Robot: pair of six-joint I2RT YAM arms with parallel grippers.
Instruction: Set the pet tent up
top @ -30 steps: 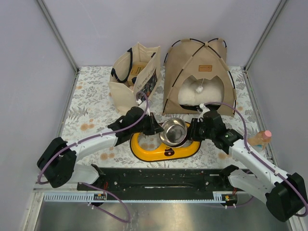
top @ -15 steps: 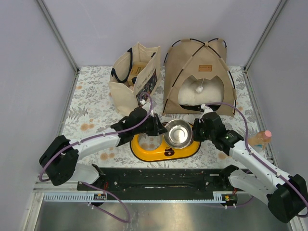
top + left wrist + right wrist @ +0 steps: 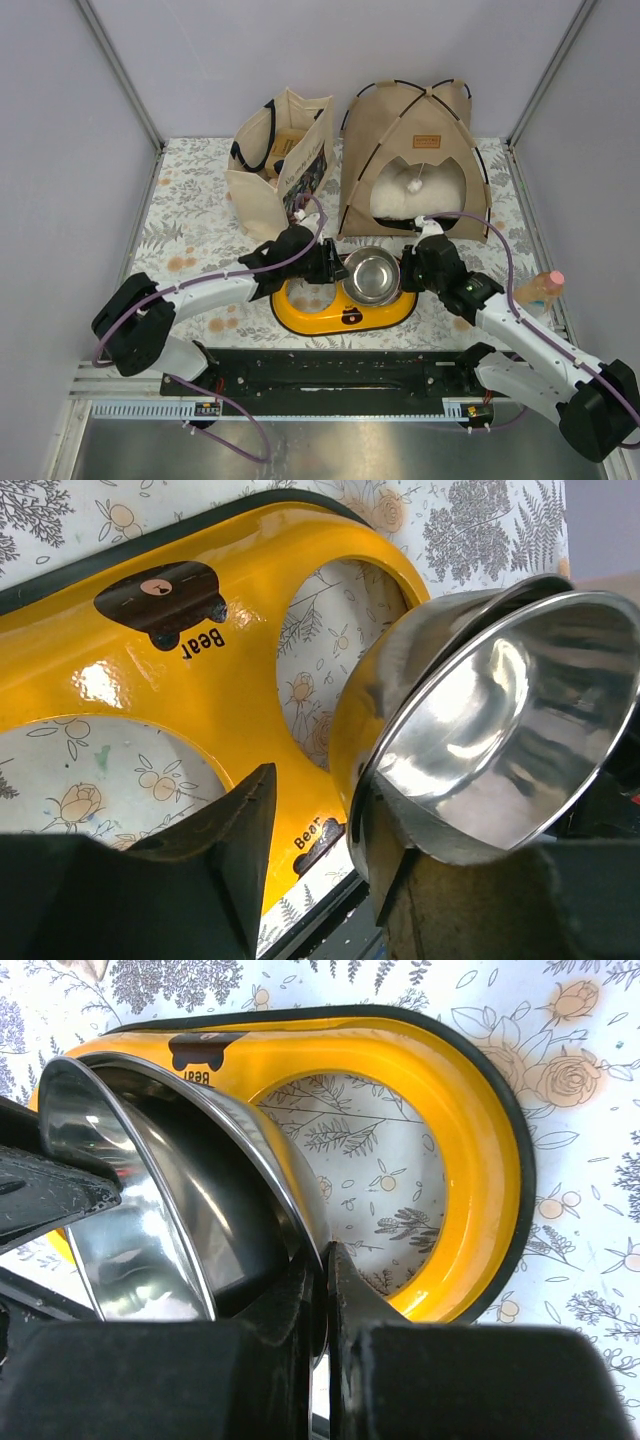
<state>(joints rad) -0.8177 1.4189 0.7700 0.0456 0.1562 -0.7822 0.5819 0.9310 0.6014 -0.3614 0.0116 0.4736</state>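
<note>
The tan pet tent [image 3: 415,140] stands upright at the back right, with black poles, a brown label and a white pompom [image 3: 415,185] hanging in its arched doorway. A cream pillow [image 3: 445,190] lies inside. My right gripper [image 3: 405,272] [image 3: 325,1290] is shut on the rim of a steel bowl [image 3: 370,275] [image 3: 150,1200]. It holds the bowl tilted over a yellow feeder stand [image 3: 345,312] [image 3: 470,1160]. My left gripper [image 3: 330,268] [image 3: 320,880] is open at the bowl's other side [image 3: 500,730], one finger against its wall.
A beige tote bag [image 3: 280,165] with black handles stands at the back left, close behind my left arm. A small bottle with a pink cap [image 3: 540,290] stands at the right edge. Grey walls enclose the flowered tabletop [image 3: 190,230].
The bowl has shifted a little right and toward the tent, over the stand's right hole. My left gripper has opened beside the bowl.
</note>
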